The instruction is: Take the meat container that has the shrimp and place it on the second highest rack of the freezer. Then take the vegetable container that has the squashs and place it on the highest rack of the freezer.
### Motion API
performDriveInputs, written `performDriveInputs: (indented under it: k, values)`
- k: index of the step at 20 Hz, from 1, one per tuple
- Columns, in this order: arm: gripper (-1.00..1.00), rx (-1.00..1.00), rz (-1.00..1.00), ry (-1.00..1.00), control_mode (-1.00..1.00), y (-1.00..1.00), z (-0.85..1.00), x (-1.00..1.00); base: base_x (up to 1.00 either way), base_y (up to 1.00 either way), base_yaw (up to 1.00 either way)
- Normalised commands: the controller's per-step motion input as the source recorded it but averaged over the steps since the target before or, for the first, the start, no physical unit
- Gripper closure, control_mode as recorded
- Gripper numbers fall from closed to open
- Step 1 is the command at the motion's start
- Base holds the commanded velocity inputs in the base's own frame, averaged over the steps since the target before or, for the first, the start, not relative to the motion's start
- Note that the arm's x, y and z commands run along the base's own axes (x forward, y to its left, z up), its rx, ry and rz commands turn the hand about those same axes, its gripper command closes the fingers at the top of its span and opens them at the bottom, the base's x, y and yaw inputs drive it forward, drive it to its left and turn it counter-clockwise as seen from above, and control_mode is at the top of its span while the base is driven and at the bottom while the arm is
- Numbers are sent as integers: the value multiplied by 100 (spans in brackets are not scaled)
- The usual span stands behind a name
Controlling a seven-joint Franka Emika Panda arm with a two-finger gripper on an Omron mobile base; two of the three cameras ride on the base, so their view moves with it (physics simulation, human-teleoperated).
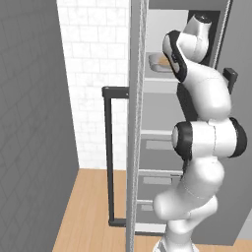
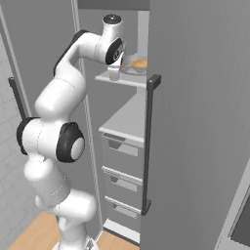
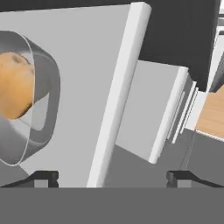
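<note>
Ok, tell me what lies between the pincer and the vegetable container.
Nothing but bare pale shelf. In the hand view the open pincer sits apart from the vegetable container, which rests on the freezer's top rack with squash inside.

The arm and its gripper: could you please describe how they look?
The arm is glossy white, built of rounded, bulbous segments with black bands and a grey disc at the joints. No cables or markings show. The gripper has two small dark, blocky finger tips.
</note>
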Motion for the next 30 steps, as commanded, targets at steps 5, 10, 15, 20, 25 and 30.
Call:
performDriveInputs:
  k: [5, 10, 15, 20, 25, 30]
  values:
    - [-100, -7, 5, -3, -100, 9, -25, -100, 0, 0, 0]
    - [-100, 0, 3, 0, -100, -13, -3, -100, 0, 0, 0]
    - [-100, 0, 0, 3, -100, -10, -9, -100, 0, 0, 0]
    - [-100, 0, -3, 11, -100, 0, -24, -100, 0, 0, 0]
    - [-100, 0, 4, 7, -100, 23, -17, -48, 0, 0, 0]
    - [-100, 0, 0, 0, 100, 0, 0, 0, -92, -36, -19]
